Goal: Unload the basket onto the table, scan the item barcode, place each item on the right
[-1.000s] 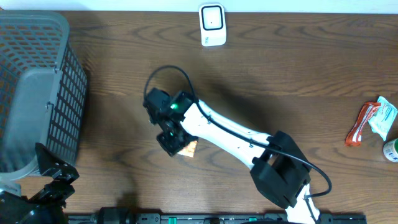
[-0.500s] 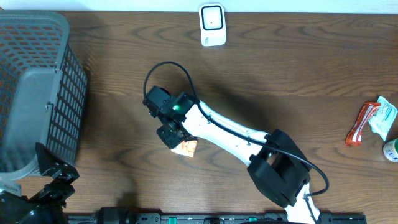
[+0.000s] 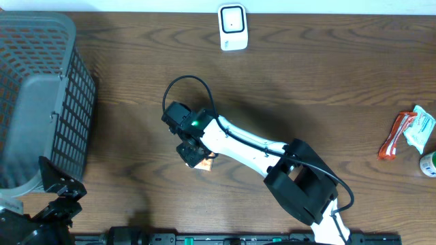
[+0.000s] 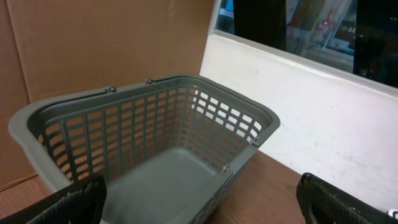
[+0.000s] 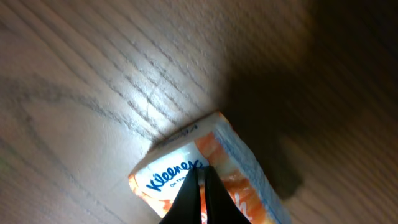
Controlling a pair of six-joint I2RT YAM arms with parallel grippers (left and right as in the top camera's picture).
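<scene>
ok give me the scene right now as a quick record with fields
item: Kleenex tissue pack, lying on the table
right gripper: shut, tips on the pack; grip unclear
left gripper: open, facing grey basket
scanner: white, far edge, apart from the pack
elsewhere: red packet, right edge

Blue "Kleenex" on the orange-and-white tissue pack (image 5: 180,158)

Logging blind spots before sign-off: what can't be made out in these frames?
- Barcode on the tissue pack: none shows. Overhead, the right gripper covers the pack; right wrist, the bottom edge crops it.
- Whether the shut fingers pinch its wrapper: right wrist, too close.
- White container: overhead, cut by the right edge.
</scene>
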